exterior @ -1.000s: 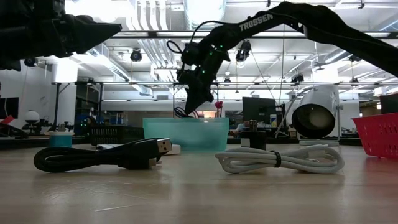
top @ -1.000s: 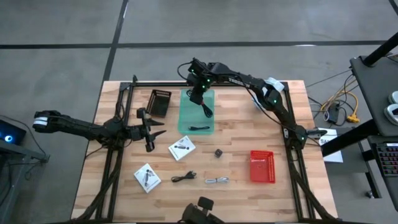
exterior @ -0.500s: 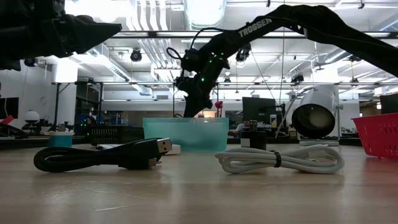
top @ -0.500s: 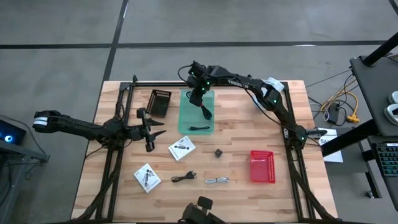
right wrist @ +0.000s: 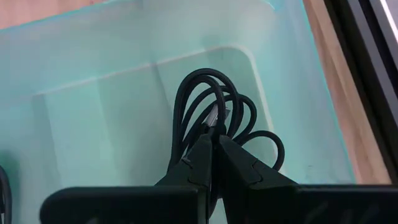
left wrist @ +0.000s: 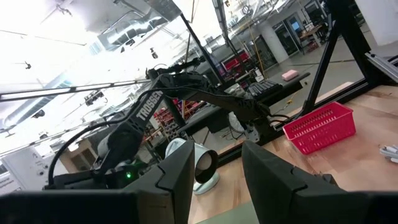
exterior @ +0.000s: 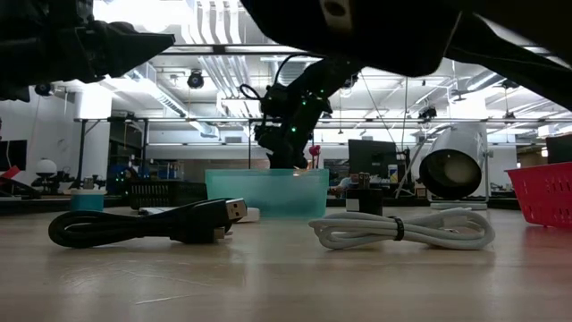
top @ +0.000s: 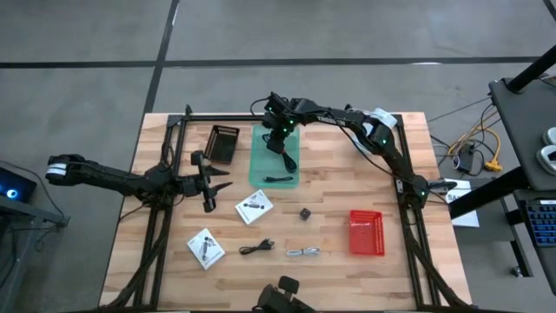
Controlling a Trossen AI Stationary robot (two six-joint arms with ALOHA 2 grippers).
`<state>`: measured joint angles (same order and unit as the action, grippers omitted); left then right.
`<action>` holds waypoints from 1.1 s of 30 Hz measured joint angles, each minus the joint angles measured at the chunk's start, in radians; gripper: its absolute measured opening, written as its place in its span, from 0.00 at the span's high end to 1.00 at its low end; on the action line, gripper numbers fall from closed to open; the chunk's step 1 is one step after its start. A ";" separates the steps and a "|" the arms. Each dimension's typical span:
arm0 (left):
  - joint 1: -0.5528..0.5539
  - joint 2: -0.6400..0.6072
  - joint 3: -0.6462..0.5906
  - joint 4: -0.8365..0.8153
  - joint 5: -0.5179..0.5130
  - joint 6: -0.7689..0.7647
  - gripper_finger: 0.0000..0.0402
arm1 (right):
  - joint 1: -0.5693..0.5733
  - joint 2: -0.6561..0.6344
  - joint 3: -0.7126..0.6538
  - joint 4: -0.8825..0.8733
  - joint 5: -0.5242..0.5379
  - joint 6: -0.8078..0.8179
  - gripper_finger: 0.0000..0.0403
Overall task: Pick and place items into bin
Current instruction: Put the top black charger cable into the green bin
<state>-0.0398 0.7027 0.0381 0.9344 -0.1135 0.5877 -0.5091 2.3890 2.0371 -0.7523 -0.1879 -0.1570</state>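
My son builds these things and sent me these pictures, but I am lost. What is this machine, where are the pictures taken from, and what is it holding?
It is a robot with two dark arms at a wooden table. One picture looks down from above, one looks level across the tabletop, and two come from cameras on the wrists. The right gripper has its fingers shut on a coiled black cable over a teal bin. The left gripper waits at the table's left side, holding nothing. On the table lie two white packets, another black cable, a pale grey cable, a small dark cube and a red basket.
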 joint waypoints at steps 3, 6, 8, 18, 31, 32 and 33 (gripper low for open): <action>0.000 0.000 0.000 0.000 0.000 0.000 0.71 | 0.000 0.000 0.000 0.000 0.000 0.018 0.98; 0.000 0.000 0.000 0.000 0.000 0.000 0.71 | -0.003 0.000 0.000 -0.010 0.000 0.035 0.98; 0.000 0.000 0.000 0.000 0.000 0.000 0.71 | -0.007 0.000 0.000 -0.028 -0.006 0.035 0.98; 0.000 0.000 0.000 0.000 0.000 0.000 0.71 | -0.018 -0.004 0.001 -0.102 -0.079 0.043 0.98; 0.000 0.000 0.000 0.000 0.000 0.000 0.71 | -0.012 -0.007 0.002 -0.189 -0.178 0.030 0.98; 0.000 0.000 0.000 0.000 0.000 0.000 0.71 | -0.012 -0.007 0.003 -0.193 -0.178 0.030 0.98; 0.000 0.000 0.000 0.000 0.000 0.000 0.71 | -0.012 -0.009 0.003 -0.199 -0.177 0.029 0.98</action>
<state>-0.0398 0.7026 0.0380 0.9340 -0.1136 0.5877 -0.5213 2.3797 2.0399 -0.9517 -0.3652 -0.1278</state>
